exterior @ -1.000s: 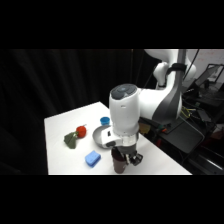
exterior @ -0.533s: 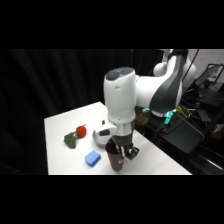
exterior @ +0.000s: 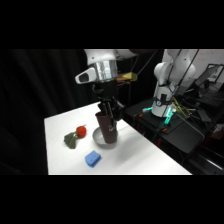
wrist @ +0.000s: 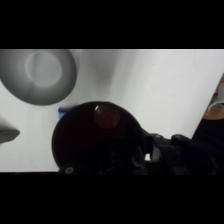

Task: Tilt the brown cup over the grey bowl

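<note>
From the side, my end effector (exterior: 108, 114) is closed on the rim of the tall, dark reddish-brown tapered plastic cup (exterior: 107, 129). The cup hangs nearly upright, beside the round, shallow, matte grey bowl (exterior: 103, 140) near the middle of the white surface (exterior: 145, 155).

From my wrist, I look down into the cup's dark round mouth (wrist: 95, 137); the bowl (wrist: 39, 75) lies beyond it, so I judge the tilt goes that way.

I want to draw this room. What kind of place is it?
Probably a robot lab: a white robot arm reaches over a white table, black curtains hang behind, and its gripper holds the brown cup.
</note>
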